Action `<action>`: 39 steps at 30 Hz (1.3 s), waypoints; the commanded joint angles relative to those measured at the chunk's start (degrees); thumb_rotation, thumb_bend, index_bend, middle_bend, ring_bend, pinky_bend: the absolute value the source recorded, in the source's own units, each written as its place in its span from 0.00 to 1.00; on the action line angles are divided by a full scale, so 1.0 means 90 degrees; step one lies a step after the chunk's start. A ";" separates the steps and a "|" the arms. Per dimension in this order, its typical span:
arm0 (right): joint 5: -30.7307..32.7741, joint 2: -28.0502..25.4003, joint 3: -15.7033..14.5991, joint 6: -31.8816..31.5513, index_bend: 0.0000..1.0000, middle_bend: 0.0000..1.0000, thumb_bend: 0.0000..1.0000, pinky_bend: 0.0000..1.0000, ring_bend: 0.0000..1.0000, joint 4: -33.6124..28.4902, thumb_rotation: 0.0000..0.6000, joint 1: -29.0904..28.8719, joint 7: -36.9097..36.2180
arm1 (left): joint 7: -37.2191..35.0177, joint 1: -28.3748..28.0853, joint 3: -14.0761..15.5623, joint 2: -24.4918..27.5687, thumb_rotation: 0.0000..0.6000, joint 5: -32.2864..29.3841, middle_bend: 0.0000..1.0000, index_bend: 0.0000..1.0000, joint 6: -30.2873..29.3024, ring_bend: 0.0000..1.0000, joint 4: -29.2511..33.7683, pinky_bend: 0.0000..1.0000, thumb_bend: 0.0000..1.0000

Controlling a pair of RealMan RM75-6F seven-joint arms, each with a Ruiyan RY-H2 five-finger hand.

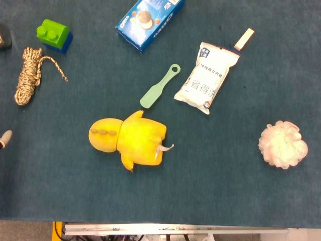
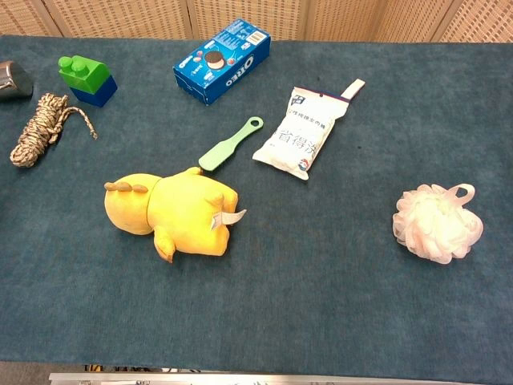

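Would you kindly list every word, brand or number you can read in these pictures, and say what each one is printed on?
"OREO": on the top face of the blue biscuit box, clear in the chest view.
Large dark Chinese characters on the white pouch: visible but too blurred to read for certain.
Small print on the blue patches of the pouch: too small to read.
White tag on the yellow plush toy: no legible text.

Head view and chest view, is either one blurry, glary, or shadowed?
Head view: even light, the yellow plush toy slightly overexposed, print on the white packet soft. Chest view: sharper, Oreo box lettering readable, faint soft shadow under the bath pouf; no strong glare.
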State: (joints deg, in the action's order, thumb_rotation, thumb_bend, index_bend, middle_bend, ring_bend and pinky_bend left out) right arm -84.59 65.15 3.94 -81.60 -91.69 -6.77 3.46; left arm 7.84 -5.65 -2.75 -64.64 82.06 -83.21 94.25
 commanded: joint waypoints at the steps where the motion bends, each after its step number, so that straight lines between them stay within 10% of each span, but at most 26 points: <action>1: 0.0002 0.0000 0.0000 -0.0010 0.19 0.20 0.00 0.12 0.10 0.0003 1.00 0.0006 -0.0011 | -0.0010 0.0001 0.0001 0.0001 0.85 0.0010 0.22 0.18 -0.0006 0.17 -0.0001 0.09 0.19; 19: -0.0094 -0.0385 0.0370 -0.0219 0.19 0.20 0.00 0.12 0.10 -0.0332 1.00 -0.0195 -0.0094 | -0.1085 -0.0443 0.0037 0.0145 0.85 0.0590 0.22 0.18 0.0456 0.18 -0.0187 0.09 0.19; 30: 0.0003 -0.0523 0.0486 -0.0188 0.19 0.20 0.00 0.12 0.10 -0.0509 1.00 -0.0289 -0.0027 | -0.1991 -0.1250 -0.0007 -0.0038 0.07 0.0706 0.20 0.16 0.1555 0.17 -0.0498 0.09 0.08; 39: 0.0072 -0.0563 0.0463 -0.0184 0.19 0.20 0.00 0.12 0.10 -0.0553 1.00 -0.0269 0.0003 | -0.2689 -0.1831 0.0051 -0.0736 0.00 0.1254 0.13 0.11 0.1804 0.14 -0.1095 0.06 0.05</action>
State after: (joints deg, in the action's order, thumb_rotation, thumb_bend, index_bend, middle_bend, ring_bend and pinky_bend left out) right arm -83.95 60.10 8.11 -83.25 -96.65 -9.21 3.47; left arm -14.99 -21.10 -2.63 -69.98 92.15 -67.32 85.62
